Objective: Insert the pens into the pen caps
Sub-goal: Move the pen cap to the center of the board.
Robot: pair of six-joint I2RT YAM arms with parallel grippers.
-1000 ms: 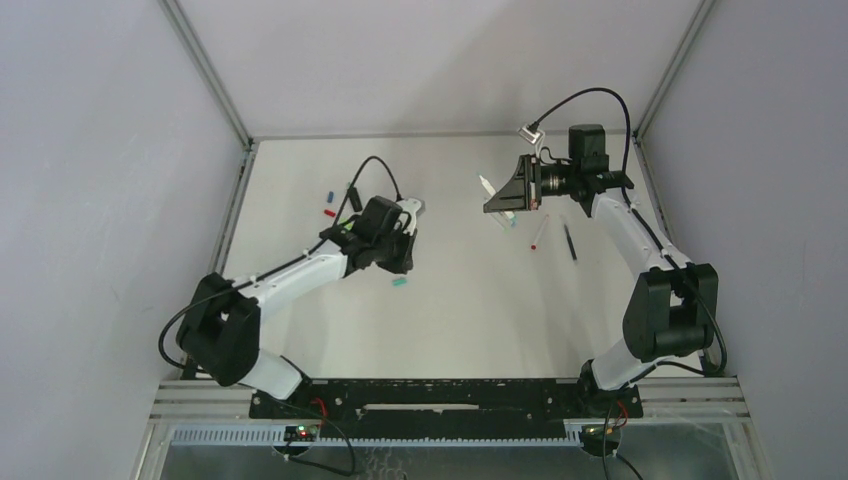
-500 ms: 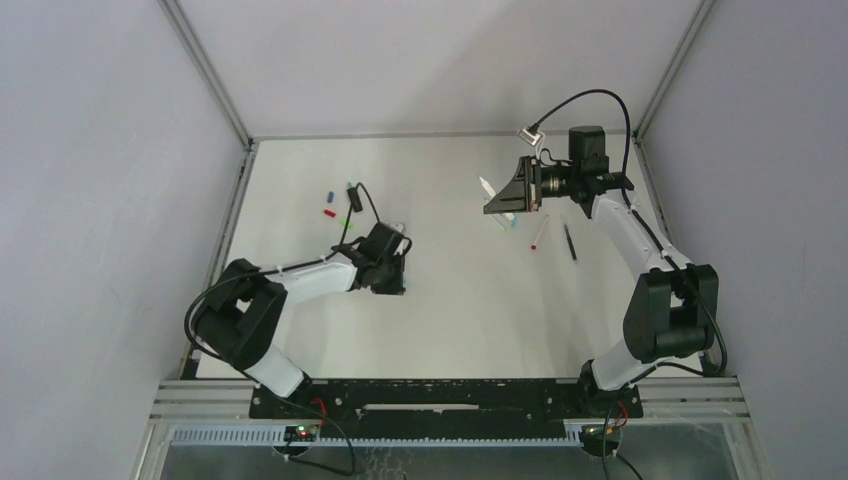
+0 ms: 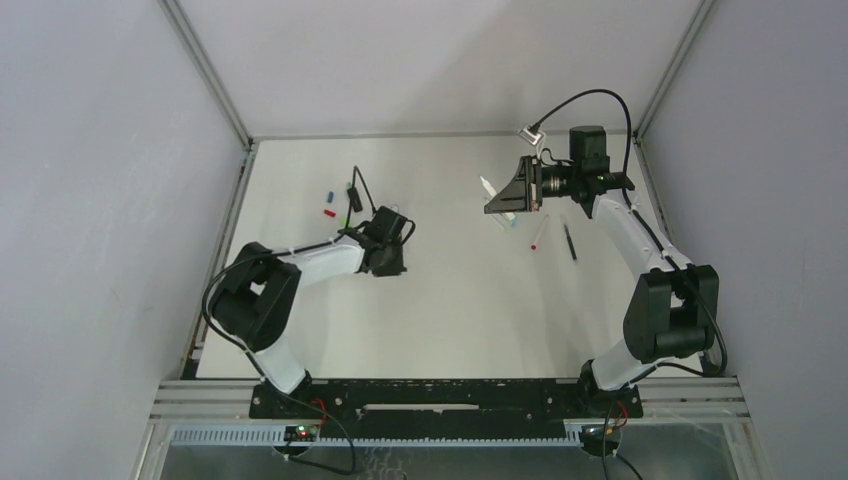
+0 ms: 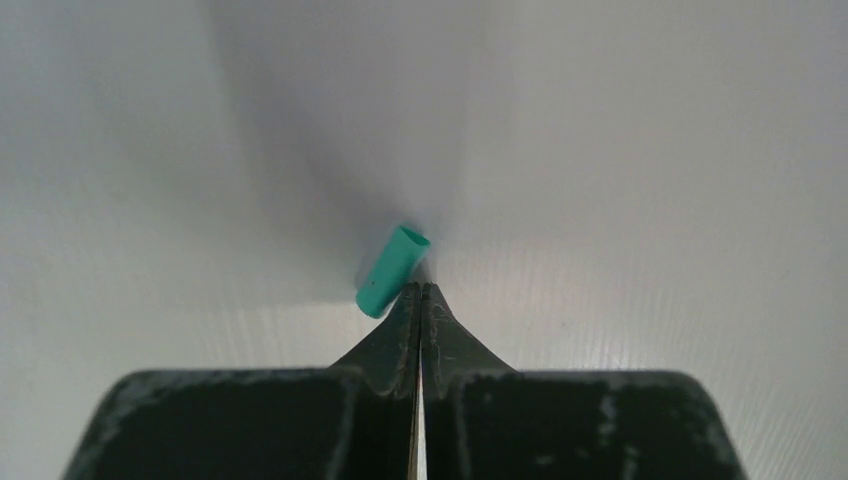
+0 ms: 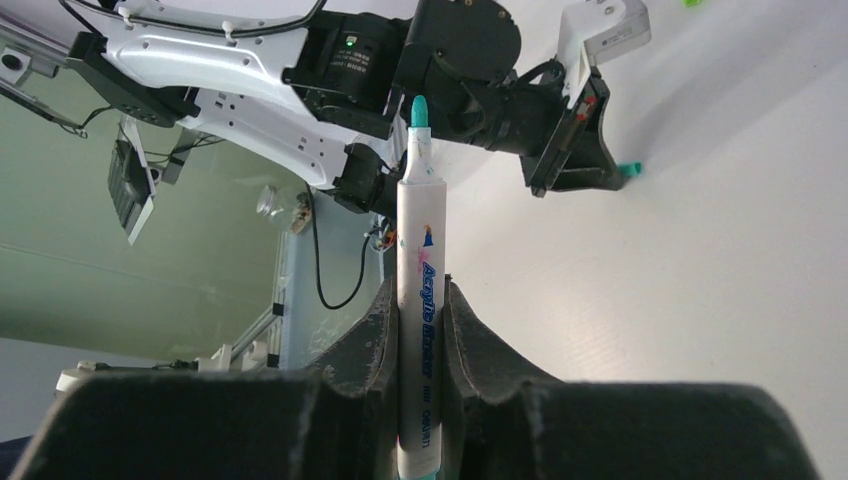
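Arms stood apart in the top view: left gripper (image 3: 388,262) low over the surface (image 3: 450,320), left of its middle, right gripper (image 3: 503,205) raised toward the far right corner. Blue cap (image 3: 331,196) and red cap (image 3: 329,213) lay near the far-left corner. Left wrist: jaws pressed together, empty, teal cap (image 4: 392,270) lying against their tips. Right wrist: fingers clamped narrow on a white pen (image 5: 419,200), teal tip pointing away.

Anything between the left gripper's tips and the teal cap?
Nothing. Left wrist view shows the shut left gripper right against the teal cap, no gap visible.
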